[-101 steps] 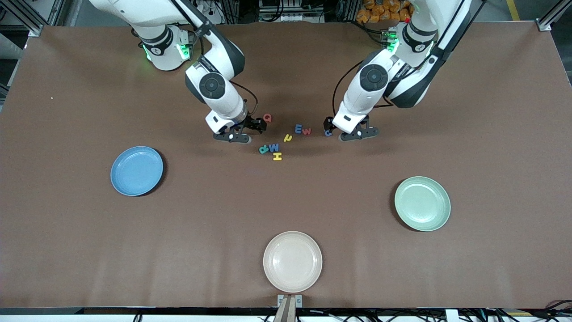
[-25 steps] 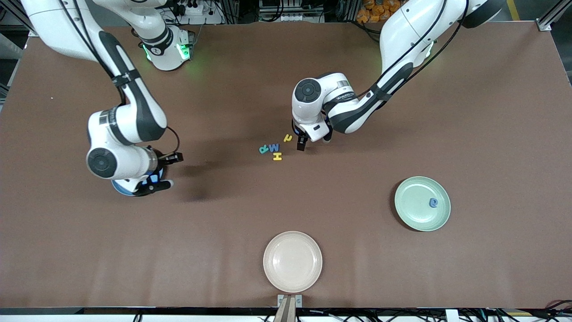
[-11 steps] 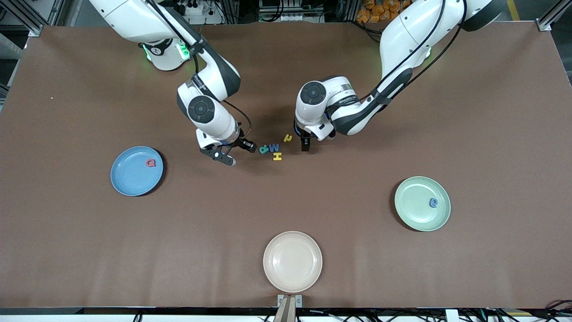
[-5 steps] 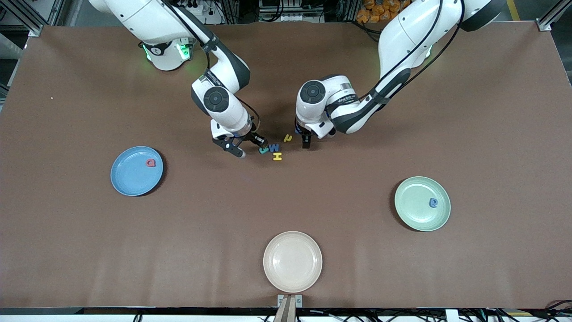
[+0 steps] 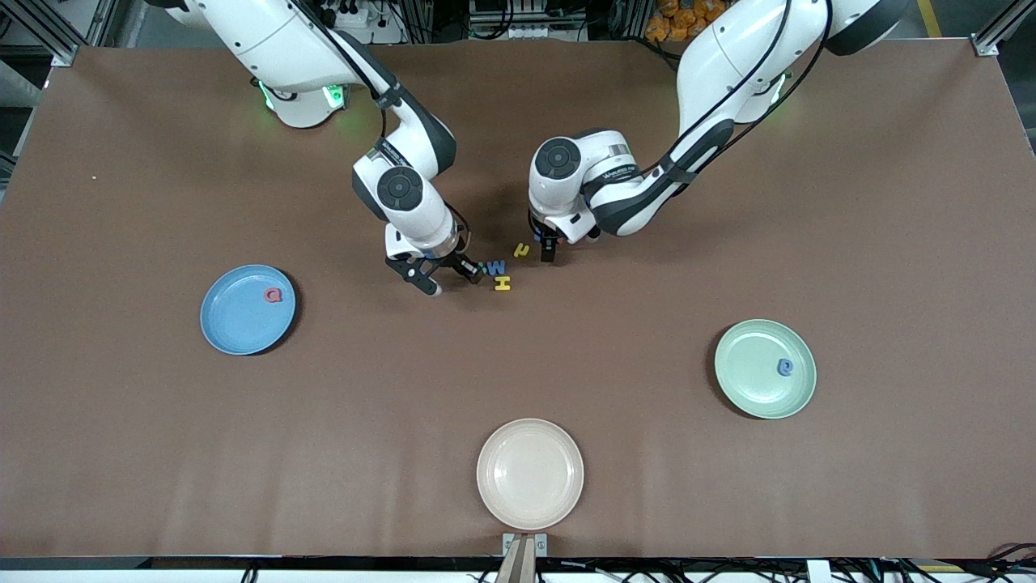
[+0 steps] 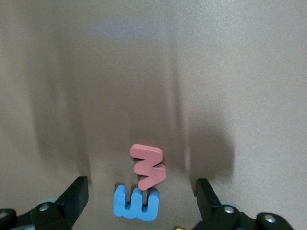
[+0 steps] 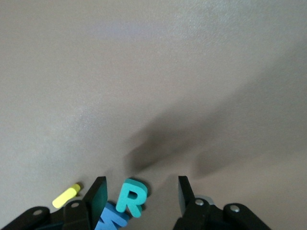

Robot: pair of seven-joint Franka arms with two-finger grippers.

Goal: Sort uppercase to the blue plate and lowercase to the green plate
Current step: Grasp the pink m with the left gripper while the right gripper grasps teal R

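From the front, my right gripper [image 5: 453, 278] is low at the letter cluster mid-table, jaws apart around the teal R, which my fingers hide here. The M [image 5: 496, 266], H [image 5: 503, 283] and yellow r [image 5: 521, 250] lie just beside it. My left gripper [image 5: 549, 247] is low beside the r. The Q [image 5: 273, 295] lies in the blue plate [image 5: 235, 328], the blue a [image 5: 784, 367] in the green plate [image 5: 749, 389].

My left wrist shows my jaws spread wide over the table, the red w [image 6: 148, 165] and E [image 6: 135, 203] between them, touching each other.

My right wrist shows the R [image 7: 131, 197] between my parted fingers [image 7: 96, 196], ungripped, touching the M [image 7: 111, 217].
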